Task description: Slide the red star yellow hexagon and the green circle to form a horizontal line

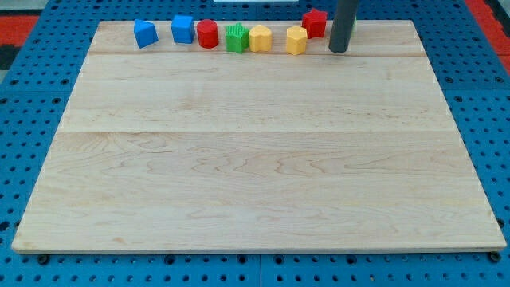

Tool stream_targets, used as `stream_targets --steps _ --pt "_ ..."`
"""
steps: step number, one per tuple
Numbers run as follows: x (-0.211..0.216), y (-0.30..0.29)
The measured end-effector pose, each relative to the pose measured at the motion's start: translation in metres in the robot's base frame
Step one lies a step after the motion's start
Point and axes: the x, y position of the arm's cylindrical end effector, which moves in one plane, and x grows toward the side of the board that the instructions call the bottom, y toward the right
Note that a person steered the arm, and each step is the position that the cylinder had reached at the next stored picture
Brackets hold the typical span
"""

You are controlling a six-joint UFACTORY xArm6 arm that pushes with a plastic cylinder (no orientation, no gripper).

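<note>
Several blocks stand in a row along the board's top edge. From the view's left: a blue block [145,33], a blue cube [182,29], a red cylinder [207,34], a green block [236,38], a yellow block, a yellow hexagon [260,38] and the red star [315,23]. The red star sits a little higher than the rest. The dark rod comes down from the top edge; my tip [339,50] rests on the board just right of the red star and the second yellow block, a small gap apart.
The wooden board [255,159] lies on a blue pegboard surface [24,119]. Red patches show at the view's top corners.
</note>
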Motion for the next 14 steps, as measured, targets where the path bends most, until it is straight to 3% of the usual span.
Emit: stream_targets --steps 4,9,10,11,14 --pt "-0.006 -0.080" --pt "-0.030 -0.088" --pt "-0.004 -0.099" --pt "-0.004 -0.104" --pt "-0.037 -0.122"
